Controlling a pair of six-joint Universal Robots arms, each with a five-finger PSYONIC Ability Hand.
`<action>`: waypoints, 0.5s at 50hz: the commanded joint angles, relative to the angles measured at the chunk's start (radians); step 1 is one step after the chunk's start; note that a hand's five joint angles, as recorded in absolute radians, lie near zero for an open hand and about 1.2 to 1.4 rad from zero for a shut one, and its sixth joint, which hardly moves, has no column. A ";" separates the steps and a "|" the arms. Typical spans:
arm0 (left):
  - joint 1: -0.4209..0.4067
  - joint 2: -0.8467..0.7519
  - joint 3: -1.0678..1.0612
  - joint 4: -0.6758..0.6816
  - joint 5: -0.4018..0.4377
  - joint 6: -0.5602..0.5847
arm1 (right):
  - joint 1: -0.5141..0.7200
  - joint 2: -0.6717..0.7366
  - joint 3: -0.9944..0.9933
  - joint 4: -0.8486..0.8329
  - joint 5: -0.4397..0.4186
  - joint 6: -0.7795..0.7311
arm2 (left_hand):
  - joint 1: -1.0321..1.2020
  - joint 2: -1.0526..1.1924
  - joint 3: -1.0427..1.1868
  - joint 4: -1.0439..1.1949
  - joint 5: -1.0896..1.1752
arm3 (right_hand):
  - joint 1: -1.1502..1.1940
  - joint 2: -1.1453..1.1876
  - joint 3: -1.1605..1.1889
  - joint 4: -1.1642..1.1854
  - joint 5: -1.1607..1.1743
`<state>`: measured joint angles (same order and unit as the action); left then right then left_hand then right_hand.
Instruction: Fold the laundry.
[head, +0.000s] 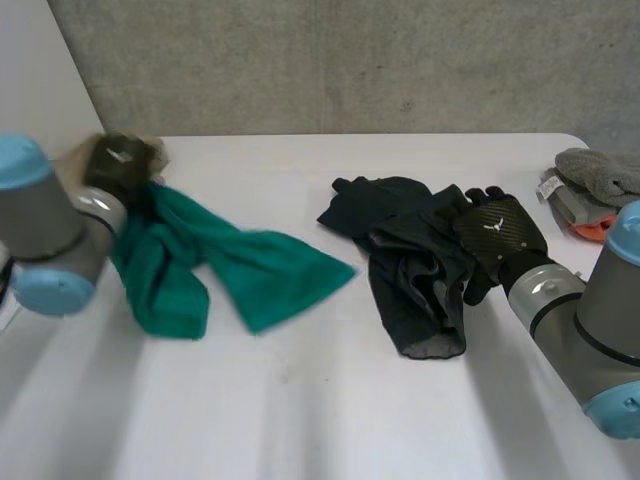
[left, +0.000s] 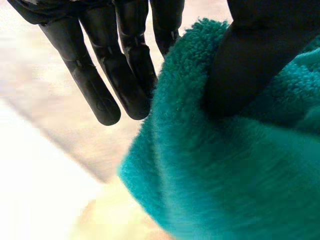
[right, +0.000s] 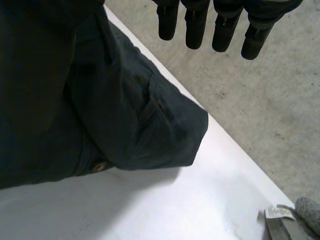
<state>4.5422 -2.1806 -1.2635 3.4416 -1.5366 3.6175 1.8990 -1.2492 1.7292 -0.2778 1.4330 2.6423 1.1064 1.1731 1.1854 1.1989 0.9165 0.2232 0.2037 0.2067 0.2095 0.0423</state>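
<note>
— Where is our laundry?
— The green towel swings through the air, at 9 o'clock from the dark garment. Our left hand pinches the towel's 10 o'clock end under its thumb.
— And our right hand?
— It hovers over the garment's 3 o'clock edge, fingers straight, gripping nothing.
— How will they handle?
— Soft, light and floppy, we think. The towel is fluffy, so it shouldn't slip. We should take them by the corners so they hang flat.
</note>
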 joint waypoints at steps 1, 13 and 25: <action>0.158 0.071 0.114 0.111 -0.168 -0.013 | 0.002 -0.032 -0.008 0.011 -0.023 0.008 | 0.290 0.223 0.211 0.197 0.305 | -0.049 -0.029 -0.032 -0.035 -0.042; 0.075 0.015 0.064 -0.123 0.093 0.010 | -0.001 -0.035 -0.101 0.211 0.015 0.118 | -0.932 -0.999 -1.011 -1.024 -0.917 | -0.049 -0.029 -0.032 -0.035 -0.042; -0.069 0.134 -0.163 -0.099 0.076 -0.014 | 0.083 0.051 -0.355 0.493 0.027 0.548 | -0.932 -0.999 -1.011 -1.024 -0.917 | -0.049 -0.029 -0.032 -0.035 -0.042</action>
<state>4.5448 -2.0926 -1.3322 3.2912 -1.4477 3.6273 1.9114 -1.2738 1.4866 0.1351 1.4629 3.0097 0.1818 0.2021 0.2069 0.2006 0.0431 0.2232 0.2038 0.2067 0.2095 0.0423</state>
